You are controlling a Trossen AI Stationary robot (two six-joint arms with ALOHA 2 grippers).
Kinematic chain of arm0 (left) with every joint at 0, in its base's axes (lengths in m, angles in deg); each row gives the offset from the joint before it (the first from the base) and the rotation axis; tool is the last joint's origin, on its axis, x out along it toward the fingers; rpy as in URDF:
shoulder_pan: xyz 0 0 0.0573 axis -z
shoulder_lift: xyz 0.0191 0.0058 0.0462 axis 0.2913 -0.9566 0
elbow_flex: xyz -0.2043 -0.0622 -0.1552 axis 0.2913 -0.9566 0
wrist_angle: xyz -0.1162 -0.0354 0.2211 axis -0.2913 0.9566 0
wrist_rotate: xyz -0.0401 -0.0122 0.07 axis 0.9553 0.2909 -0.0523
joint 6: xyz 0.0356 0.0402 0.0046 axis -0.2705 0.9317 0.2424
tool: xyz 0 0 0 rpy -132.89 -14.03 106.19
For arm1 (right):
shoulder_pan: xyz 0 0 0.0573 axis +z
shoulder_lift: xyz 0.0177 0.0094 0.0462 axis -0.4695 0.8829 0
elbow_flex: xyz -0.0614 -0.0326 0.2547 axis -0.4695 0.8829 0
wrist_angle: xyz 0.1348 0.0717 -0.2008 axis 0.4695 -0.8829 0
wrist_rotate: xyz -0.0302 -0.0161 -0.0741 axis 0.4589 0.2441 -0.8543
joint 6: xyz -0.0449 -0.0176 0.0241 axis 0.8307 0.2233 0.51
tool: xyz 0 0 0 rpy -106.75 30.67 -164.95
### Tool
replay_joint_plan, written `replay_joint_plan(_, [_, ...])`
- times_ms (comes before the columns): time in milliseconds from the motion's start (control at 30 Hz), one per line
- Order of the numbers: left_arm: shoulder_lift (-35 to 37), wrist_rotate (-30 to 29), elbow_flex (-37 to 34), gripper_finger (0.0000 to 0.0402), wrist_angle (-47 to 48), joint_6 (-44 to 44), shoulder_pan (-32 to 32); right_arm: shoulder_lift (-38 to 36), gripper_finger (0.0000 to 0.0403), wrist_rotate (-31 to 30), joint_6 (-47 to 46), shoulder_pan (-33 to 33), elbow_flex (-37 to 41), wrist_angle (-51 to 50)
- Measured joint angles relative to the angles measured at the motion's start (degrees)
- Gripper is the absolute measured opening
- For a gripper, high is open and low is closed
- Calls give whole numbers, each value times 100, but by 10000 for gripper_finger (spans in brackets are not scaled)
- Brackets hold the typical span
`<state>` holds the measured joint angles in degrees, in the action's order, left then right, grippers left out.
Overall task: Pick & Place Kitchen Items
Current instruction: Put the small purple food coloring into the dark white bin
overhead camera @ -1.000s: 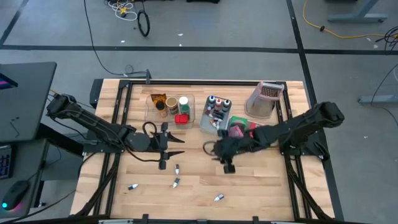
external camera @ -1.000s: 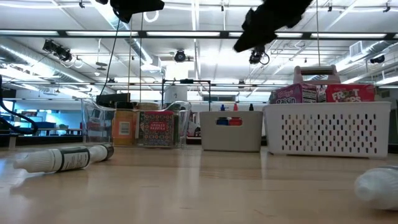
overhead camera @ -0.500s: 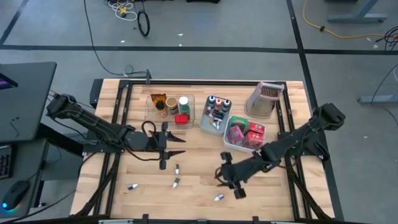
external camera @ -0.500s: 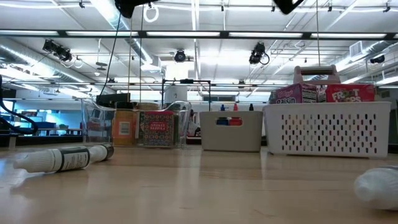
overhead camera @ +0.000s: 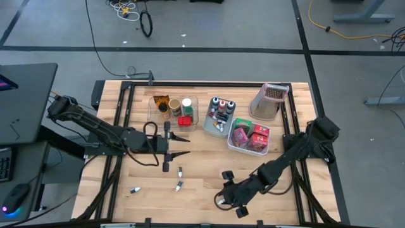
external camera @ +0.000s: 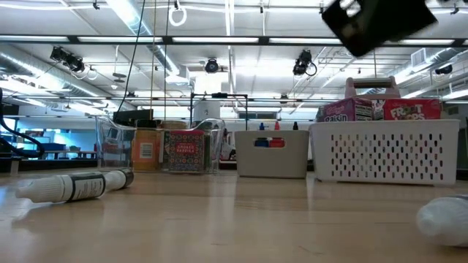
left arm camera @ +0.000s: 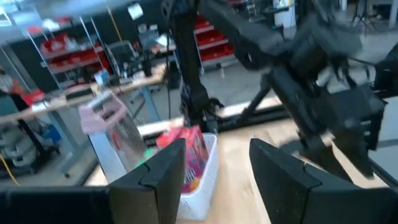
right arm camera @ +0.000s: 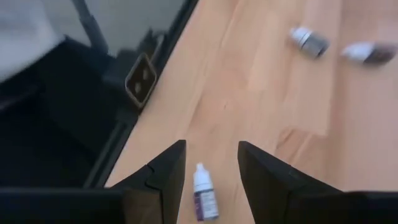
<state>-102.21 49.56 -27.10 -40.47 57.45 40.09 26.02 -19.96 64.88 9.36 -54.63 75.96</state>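
The right gripper (overhead camera: 223,197) has swung from the white basket (overhead camera: 235,145) at the upper right of the high view, where it hung a second ago, down to the lower middle of the frame, close to the bench's front edge. Its jaws stand apart and empty. In the right wrist view a small bottle (right arm camera: 204,196) lies on the wood directly between them, so the arm looks lined up for its next pick; a descent and a closing would take it.

The left gripper (overhead camera: 169,144) has risen a little. It waits over the bench at centre left, jaws apart, holding nothing.

Other loose bottles remain on the bench: one just below the left gripper (overhead camera: 180,171), one lower (overhead camera: 178,185) and one at lower left (overhead camera: 135,189). The clear bin (overhead camera: 154,114) and the grey bin (overhead camera: 207,125) at the top already hold jars, boxes and capped bottles, and the basket holds red and pink boxes (overhead camera: 248,137). The sorting seems well advanced.
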Motion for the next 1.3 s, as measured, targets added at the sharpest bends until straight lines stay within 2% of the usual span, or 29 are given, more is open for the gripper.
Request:
replay_joint_plan(133, [2, -149, 2, 187, -307, 256, 0, 314, 155, 90, -204, 39, 1, 43])
replay_joint_plan(500, [0, -559, 2, 187, -400, 729, -7, 1035, 155, 74, -716, 190, -1, -15])
replay_joint_plan(667, [0, -755, 2, 187, -526, 739, -7, 1195, 155, -30, -716, 236, -8, -100])
replay_joint_plan(967, [0, -753, 2, 187, -536, 743, -7, 1234, 152, -185, -733, 227, -12, -36])
replay_joint_plan(1300, [0, -755, 2, 187, -536, 743, -7, 1258, 93, 54, -1074, -89, -3, 225])
